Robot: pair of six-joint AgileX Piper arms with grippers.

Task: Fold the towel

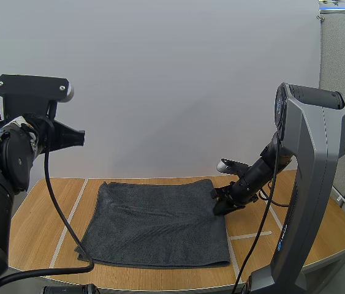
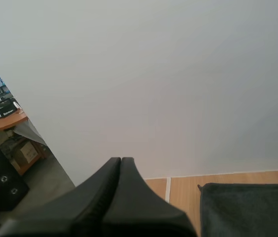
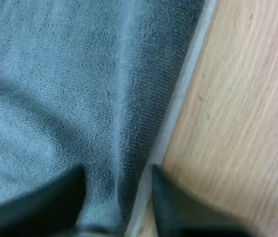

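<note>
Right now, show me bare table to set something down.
Bare wood between the towel and the table's left edge, and right of the towel's near corner. Crowded: its far right corner, where the right gripper sits.

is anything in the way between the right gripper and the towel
Nothing visible: the right gripper sits at the right edge of the towel, open fingers straddling the hem.

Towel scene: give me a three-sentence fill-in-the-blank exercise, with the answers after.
1. The left gripper, held up off the table, is ____.
2. The right gripper is low at the towel's ____ edge.
3. The right gripper is ____, with one finger over the towel and one over the wood.
Missing words: shut; right; open.
</note>
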